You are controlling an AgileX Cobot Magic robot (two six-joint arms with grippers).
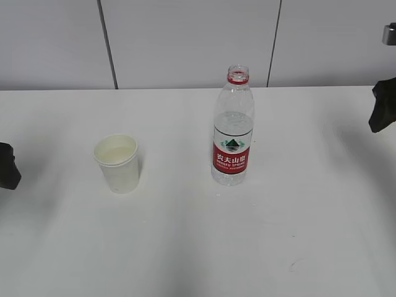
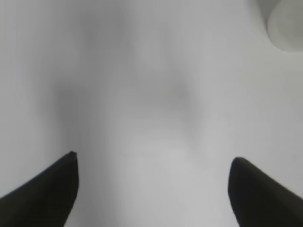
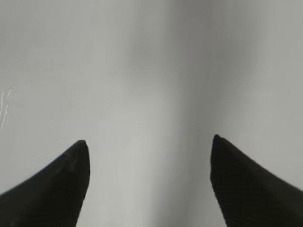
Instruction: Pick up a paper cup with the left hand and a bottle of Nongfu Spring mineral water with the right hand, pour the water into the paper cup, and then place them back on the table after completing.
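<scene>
White tabletop (image 1: 185, 247) carries all task items. Description proceeds from left to right in the exterior view.

Left hand (image 1: 8, 166): only a black portion shows at the far left edge, low over the table. In the left wrist view its gripper (image 2: 152, 189) has both fingertips (image 2: 52, 189) spread wide, with nothing but bare table between them. A blurred pale rounded shape at the upper right corner of that view appears to be the paper cup (image 2: 286, 26) — ahead of the gripper, off to the right, well apart from either fingertip.

In the exterior view the paper cup (image 1: 117, 163) stands upright, left of centre, with its open mouth facing up. The interior looks pale; whether it holds liquid cannot be told.

Nongfu Spring bottle (image 1: 232, 127): upright, right of the cup and apart from it, uncapped, with a red neck ring and a red-and-white label. The water (image 1: 233, 124) level sits roughly at the top of the label.

Right hand (image 1: 383, 105): a black portion shows at the far right edge, well apart from the bottle. In the right wrist view its gripper (image 3: 149, 182) is spread wide — only bare table lies between the fingertips (image 3: 246, 184), and the bottle is not visible there.
</scene>
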